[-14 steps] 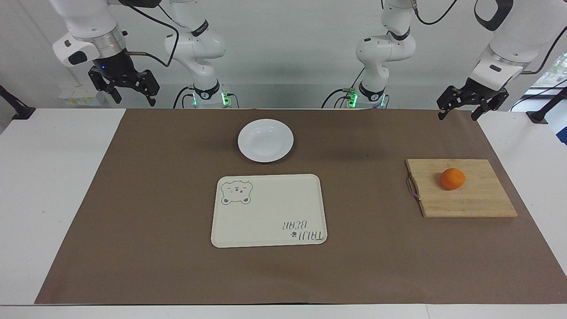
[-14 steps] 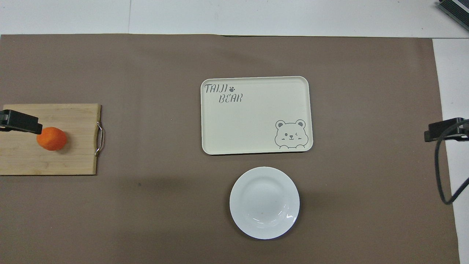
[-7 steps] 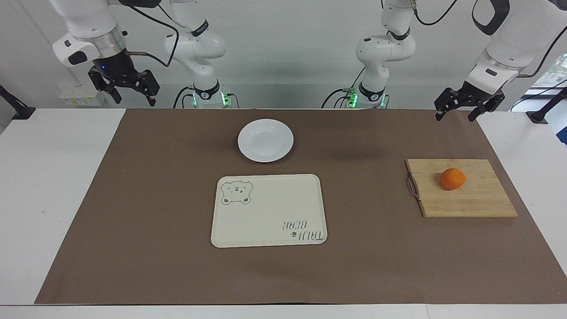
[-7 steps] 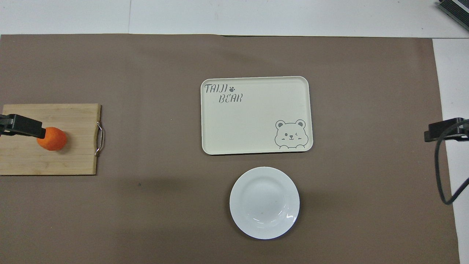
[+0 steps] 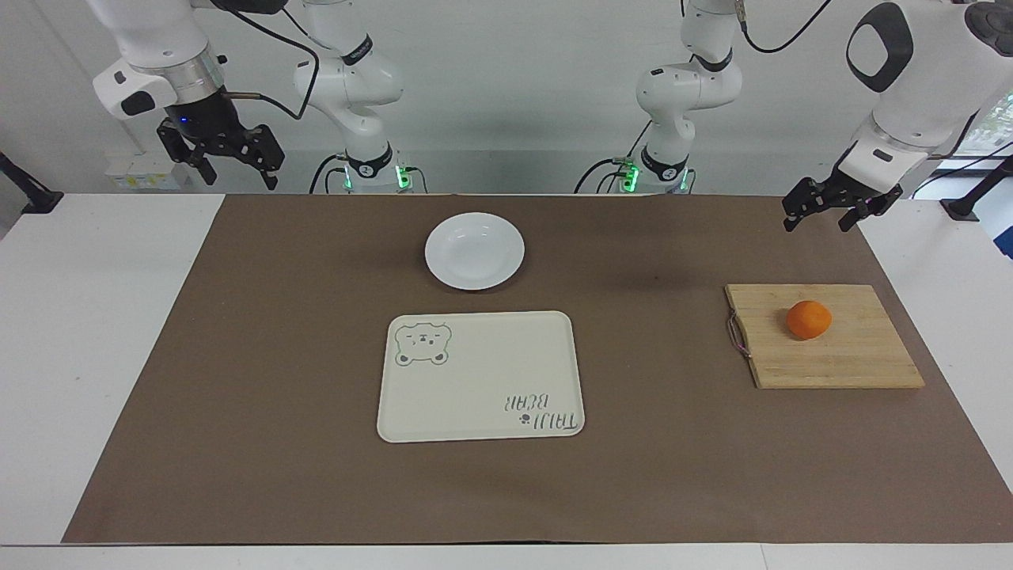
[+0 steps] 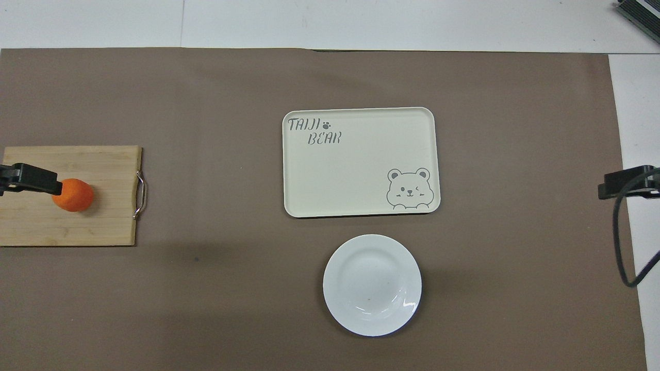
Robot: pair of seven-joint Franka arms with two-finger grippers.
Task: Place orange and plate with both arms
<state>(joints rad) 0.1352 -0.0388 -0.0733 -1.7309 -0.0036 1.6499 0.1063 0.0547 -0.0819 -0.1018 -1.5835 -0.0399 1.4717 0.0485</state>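
Left claw (image 5: 825, 212) spread, raised, apparently heading for small round orange fruit (image 5: 809, 320); right claw (image 5: 223, 161) spread, waiting, round white plate (image 5: 475, 251) untouched.

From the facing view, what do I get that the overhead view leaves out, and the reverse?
Facing only: more of both arms, left hand and right hand raised, both open, touching nothing. Overhead only: the left hand's tip appears to overlap the orange, and the tray lettering reads upright. Both: orange on the cutting board, empty plate nearer the robots than the tray.
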